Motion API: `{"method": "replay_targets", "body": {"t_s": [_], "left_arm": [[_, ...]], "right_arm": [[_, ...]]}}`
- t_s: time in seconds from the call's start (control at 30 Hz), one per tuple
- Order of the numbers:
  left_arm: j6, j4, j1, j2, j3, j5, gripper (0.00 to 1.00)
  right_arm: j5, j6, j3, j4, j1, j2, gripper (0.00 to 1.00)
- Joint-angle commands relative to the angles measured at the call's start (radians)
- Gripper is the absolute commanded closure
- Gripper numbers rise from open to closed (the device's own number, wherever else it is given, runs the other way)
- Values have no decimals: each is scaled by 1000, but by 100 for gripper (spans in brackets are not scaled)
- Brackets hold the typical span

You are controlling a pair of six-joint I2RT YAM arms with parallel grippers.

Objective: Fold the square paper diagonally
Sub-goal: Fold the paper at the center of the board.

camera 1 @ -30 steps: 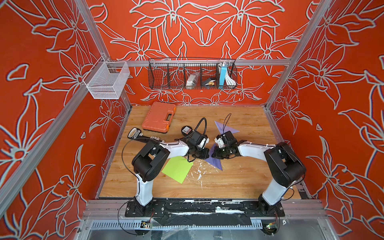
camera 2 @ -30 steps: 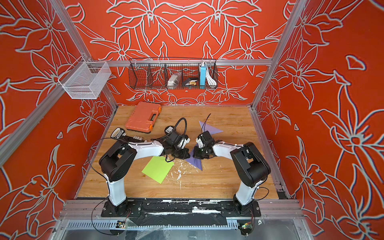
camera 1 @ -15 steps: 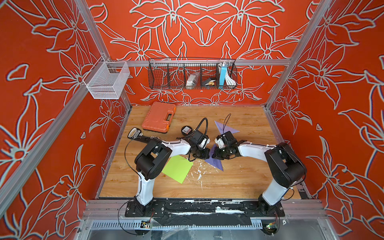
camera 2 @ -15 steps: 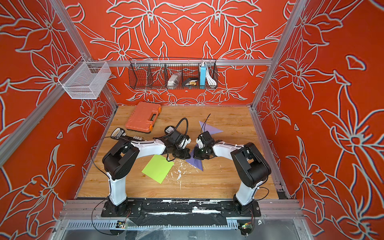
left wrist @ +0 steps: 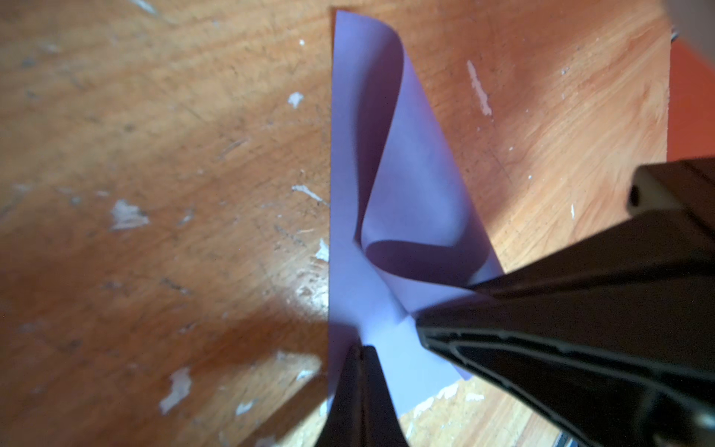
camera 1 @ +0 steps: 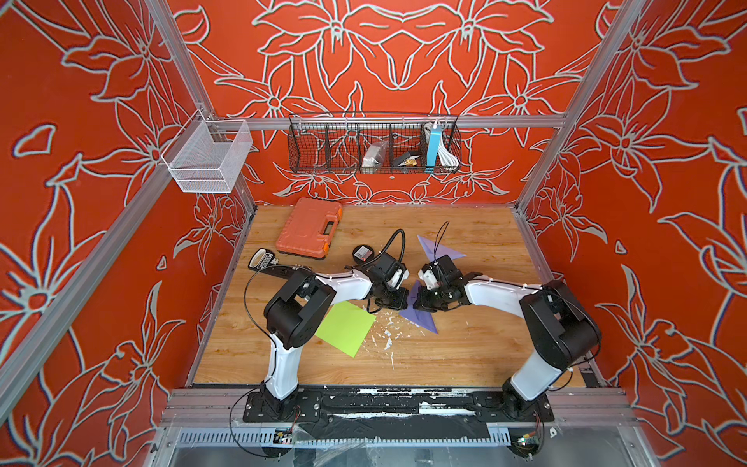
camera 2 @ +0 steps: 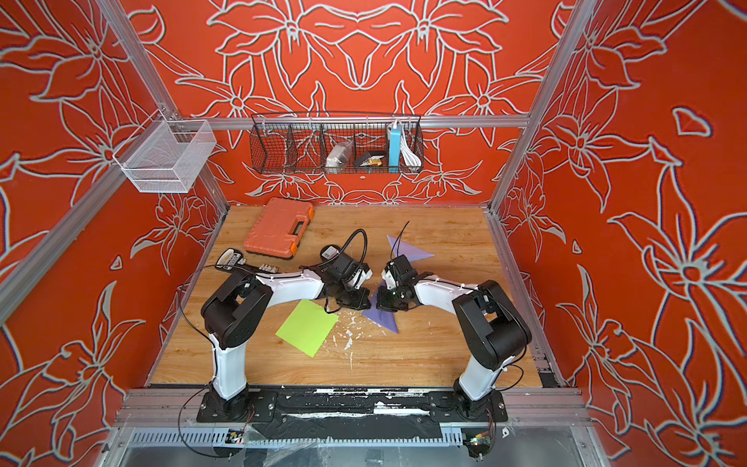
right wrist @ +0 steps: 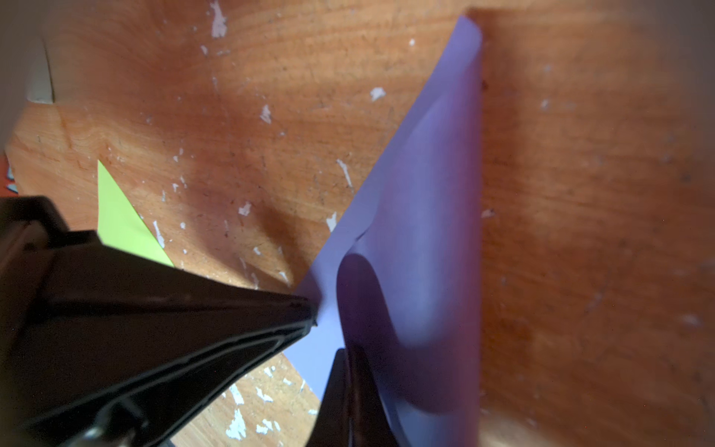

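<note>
The purple square paper [camera 1: 418,317] [camera 2: 382,317] lies mid-table, partly doubled over, with one flap [left wrist: 418,182] [right wrist: 429,216] curling up off the lower layer. My left gripper [left wrist: 361,350] [camera 1: 398,301] is shut, its tip resting on the lower layer near an edge. My right gripper [right wrist: 344,354] [camera 1: 422,305] is also shut, tip on the paper. The raised flap leans against the outer side of its finger, not between the jaws. The two tips stand close together, facing each other.
A green square sheet [camera 1: 345,327] lies flat by the left arm. A folded purple triangle [camera 1: 440,250] sits behind the right gripper. An orange tool case [camera 1: 309,228], a small black disc [camera 1: 362,253] and a tape measure [camera 1: 262,258] lie at the back left. White flecks [camera 1: 388,331] dot the wood.
The left arm's elbow has shifted slightly to the right. Both grippers stay shut at the purple paper, hardly moved.
</note>
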Motion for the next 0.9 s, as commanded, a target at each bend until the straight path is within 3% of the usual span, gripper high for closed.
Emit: {"method": "replay_targets", "body": {"t_s": [0.0, 0.87], "left_arm": [[16, -32, 4, 23, 12, 14, 100], [28, -38, 5, 8, 8, -18, 100]], "right_arm": [[26, 14, 30, -26, 13, -28, 96], [13, -5, 35, 34, 33, 62, 96]]}}
